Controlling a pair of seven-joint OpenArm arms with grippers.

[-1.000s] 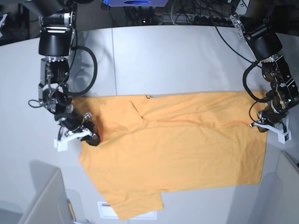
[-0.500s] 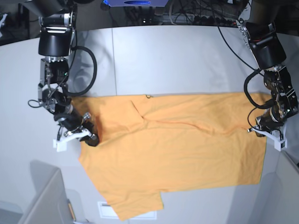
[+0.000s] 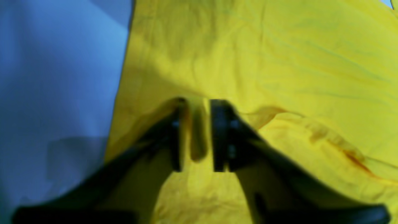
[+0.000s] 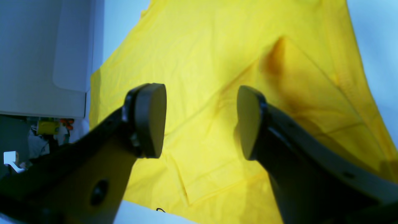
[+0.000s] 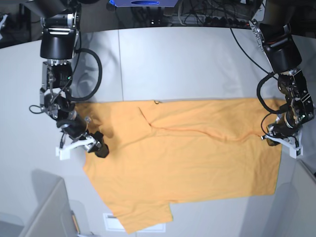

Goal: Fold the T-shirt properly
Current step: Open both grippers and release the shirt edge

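The T-shirt (image 5: 192, 158) lies spread on the grey table (image 5: 187, 64), light orange-yellow, with one sleeve at the lower left and a small dark squiggle (image 5: 157, 102) at its top edge. My left gripper (image 5: 282, 140) is at the shirt's right edge. In the left wrist view it (image 3: 194, 133) is slightly open, with a fold of the T-shirt (image 3: 279, 56) loose between its fingers. My right gripper (image 5: 81, 147) is at the shirt's left edge. In the right wrist view it (image 4: 199, 123) is open, with the T-shirt (image 4: 202, 53) behind the gap between its fingers and nothing held.
Grey panels stand at the lower left (image 5: 44, 212) and the right edge (image 5: 303, 197). A white label (image 5: 112, 222) lies by the sleeve. Cables and equipment (image 5: 197, 15) run along the back of the table.
My left gripper has moved down and a little left with the shirt's right edge, and the long wrinkle across the middle sags more. My right gripper has shifted only slightly.
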